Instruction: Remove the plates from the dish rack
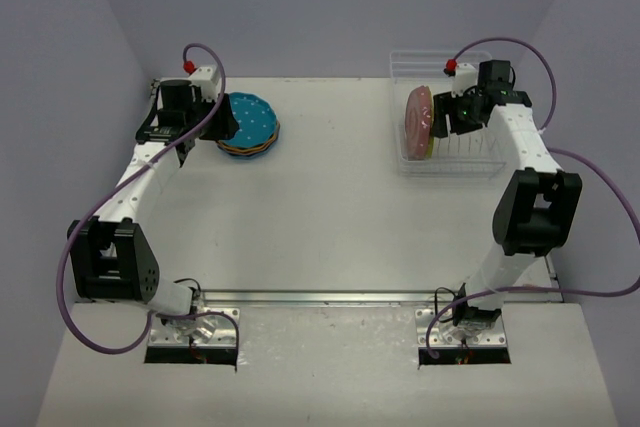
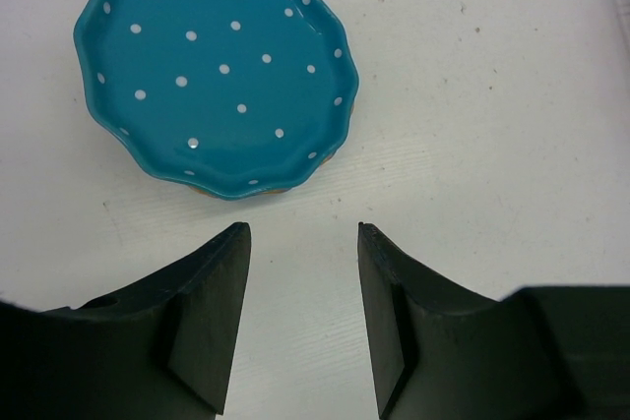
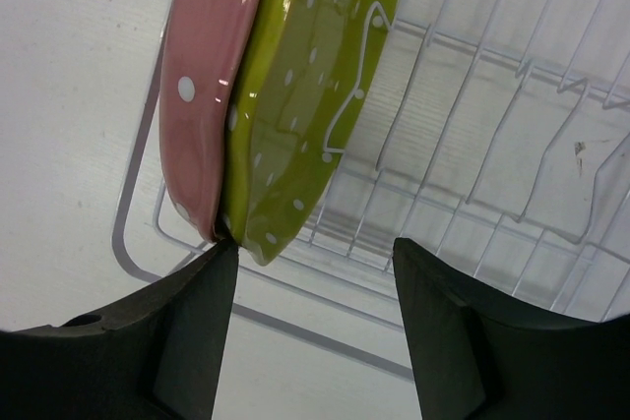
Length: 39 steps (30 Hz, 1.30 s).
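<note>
Your left pincer (image 2: 303,233) stands apart and empty, just short of the blue plate (image 2: 221,71) near the table's (image 1: 330,217) far left edge. Your right pincer (image 3: 315,248), also apart, has the green plate's (image 3: 305,76) rim between its fingers, unclamped. The pink plate (image 3: 202,76) is beside it in the far-right dish rack (image 1: 470,147).

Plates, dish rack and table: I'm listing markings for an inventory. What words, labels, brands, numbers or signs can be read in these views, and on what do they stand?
No readable text in any view.
Blue plate, pink plate and green plate: white dots only, no lettering.
Dish rack: bare wire, no label.
Table: plain white, no markings.
</note>
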Available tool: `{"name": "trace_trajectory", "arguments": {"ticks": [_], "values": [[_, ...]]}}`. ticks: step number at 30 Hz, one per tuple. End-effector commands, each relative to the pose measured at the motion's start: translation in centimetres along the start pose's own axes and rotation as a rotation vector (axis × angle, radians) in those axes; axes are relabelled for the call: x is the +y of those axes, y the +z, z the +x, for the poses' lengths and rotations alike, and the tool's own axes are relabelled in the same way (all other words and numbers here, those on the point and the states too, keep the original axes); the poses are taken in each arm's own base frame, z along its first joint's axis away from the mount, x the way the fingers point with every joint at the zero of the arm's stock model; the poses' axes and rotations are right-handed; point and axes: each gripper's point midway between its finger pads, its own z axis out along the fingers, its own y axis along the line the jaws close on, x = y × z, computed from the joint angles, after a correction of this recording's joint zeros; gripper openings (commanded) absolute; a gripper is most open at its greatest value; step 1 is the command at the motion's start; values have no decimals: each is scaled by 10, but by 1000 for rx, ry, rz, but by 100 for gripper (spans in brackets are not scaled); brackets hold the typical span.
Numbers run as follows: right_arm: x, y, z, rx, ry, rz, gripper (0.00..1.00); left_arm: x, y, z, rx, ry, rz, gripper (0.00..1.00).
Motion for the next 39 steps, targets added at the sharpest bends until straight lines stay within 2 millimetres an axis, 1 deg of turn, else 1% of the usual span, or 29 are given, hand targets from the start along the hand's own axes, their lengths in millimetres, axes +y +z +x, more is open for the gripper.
{"name": "trace_trajectory", "arguments": {"ticks": [1, 4, 9, 11, 13, 16, 21, 25, 27, 31, 34, 37, 39], "values": [[1, -3, -31, -89, -11, -17, 65, 3, 4, -8, -27, -3, -4, 45], [4, -1, -34, -104, 8, -37, 65, 3, 7, -6, -21, -5, -3, 45], [4, 3, -42, -131, 43, -42, 65, 4, 9, -3, -14, -6, -5, 45], [1, 4, -45, -137, 51, -32, 65, 5, 10, -2, -12, -6, -6, 45], [-3, 8, -44, -132, 62, -11, 65, 5, 10, -3, -14, -6, -6, 46], [-12, 8, -44, -134, 69, 38, 63, 5, 10, -2, -12, -7, -10, 46], [-28, 0, -46, -163, 89, 117, 62, 6, 11, -1, -10, -8, -10, 46], [-42, -17, -46, -203, 107, 180, 62, 6, 12, -2, -12, -7, -10, 46], [-47, -25, -45, -217, 145, 199, 61, 6, 12, -2, -11, -7, -9, 46], [-60, -32, -36, -215, 186, 234, 61, 4, 14, -2, -12, -38, -2, 46], [-69, -31, -25, -195, 206, 250, 60, 4, 14, -3, -14, -39, -3, 46], [-66, -29, -20, -188, 205, 222, 60, 4, 14, -5, -14, -37, -2, 46], [-58, -30, -24, -205, 212, 174, 60, 4, 14, -4, -11, -37, -3, 46]]}}
